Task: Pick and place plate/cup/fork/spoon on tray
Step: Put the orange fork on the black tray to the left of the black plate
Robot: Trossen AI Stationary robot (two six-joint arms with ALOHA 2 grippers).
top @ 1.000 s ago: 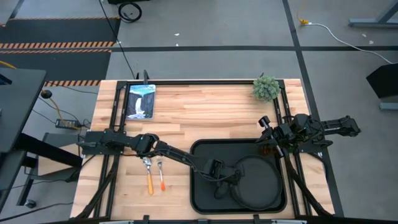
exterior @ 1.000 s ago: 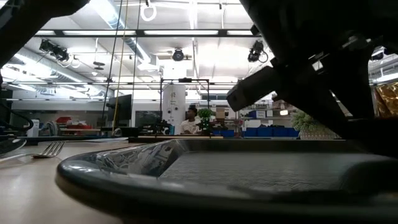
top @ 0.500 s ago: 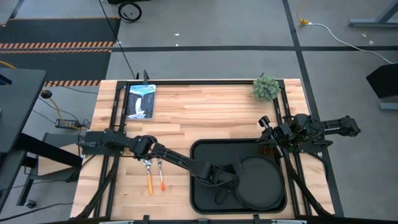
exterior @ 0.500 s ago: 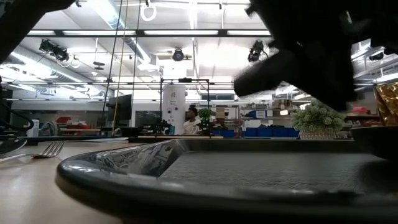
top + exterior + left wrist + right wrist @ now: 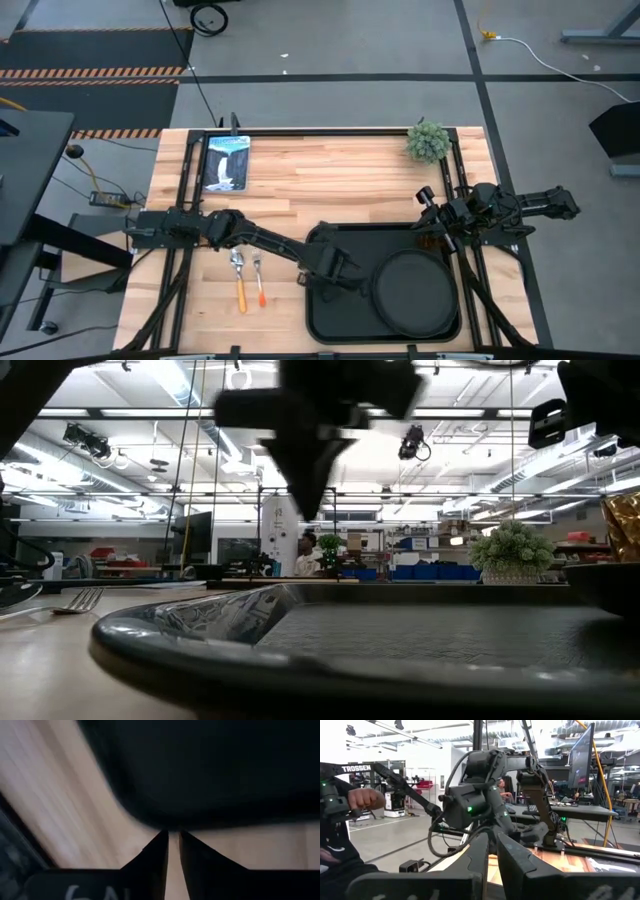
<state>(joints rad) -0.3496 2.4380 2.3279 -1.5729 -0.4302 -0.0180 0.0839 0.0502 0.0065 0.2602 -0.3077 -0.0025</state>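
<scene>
Plate (image 5: 412, 292) lies on the tray (image 5: 335, 318), toward its 3 o'clock side. Left gripper (image 5: 357, 284) over the tray at the plate's 9 o'clock – fingers (image 5: 155, 856) pressed nearly together, holding nothing. Fork (image 5: 258, 278) and spoon (image 5: 238, 276) on the tabletop (image 5: 330, 180) at the tray's 9 o'clock. Right gripper (image 5: 432, 222) at the tray's 1 o'clock corner – fingers close together.

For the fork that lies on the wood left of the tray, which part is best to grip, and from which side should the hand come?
Grip the fork at its thin orange-red handle, around the middle, coming straight down from above. It lies flat on the table, tines toward the far edge. The spoon lies close beside it, apart, on the side away from the tray. So the fingers probably should straddle the handle narrowly.
</scene>
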